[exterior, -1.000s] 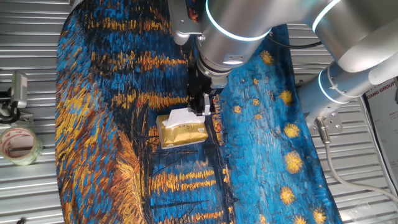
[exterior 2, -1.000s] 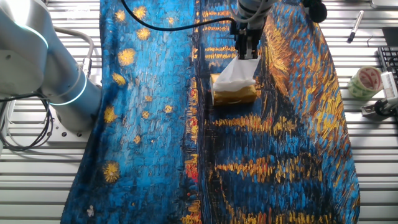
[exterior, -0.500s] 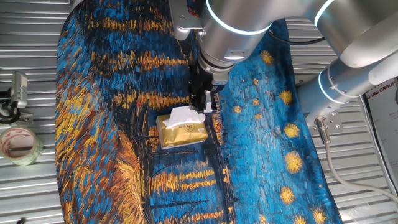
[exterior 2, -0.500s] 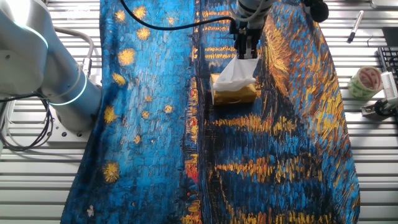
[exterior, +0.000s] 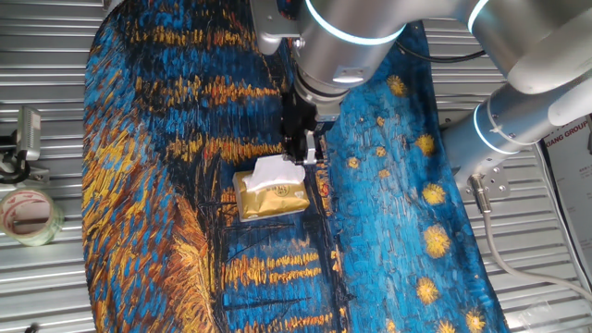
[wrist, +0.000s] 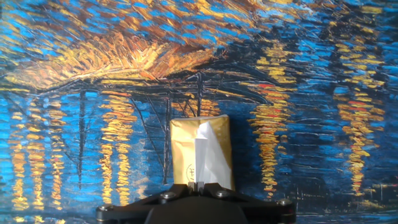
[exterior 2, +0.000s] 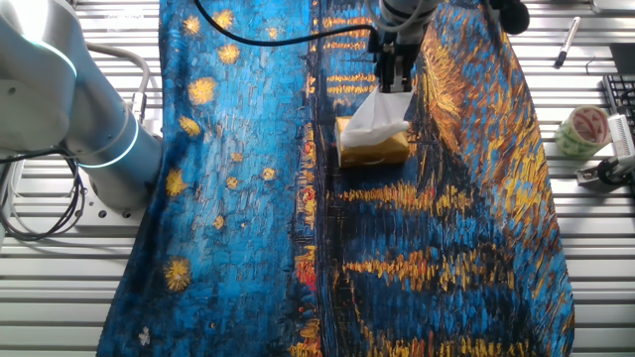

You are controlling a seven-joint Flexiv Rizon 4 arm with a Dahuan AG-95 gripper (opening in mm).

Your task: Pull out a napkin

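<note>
The napkin point(exterior 2: 377, 116) is pinched by its top edge between the closed fingers of the gripper point(exterior 2: 395, 87), its lower part drawn up in a white fan from the gold tissue pack point(exterior 2: 375, 149). The pack is seen lying flat near the middle of a blue-and-gold painted cloth point(exterior 2: 238, 218), a tape roll point(exterior 2: 580, 132) far right.
</note>
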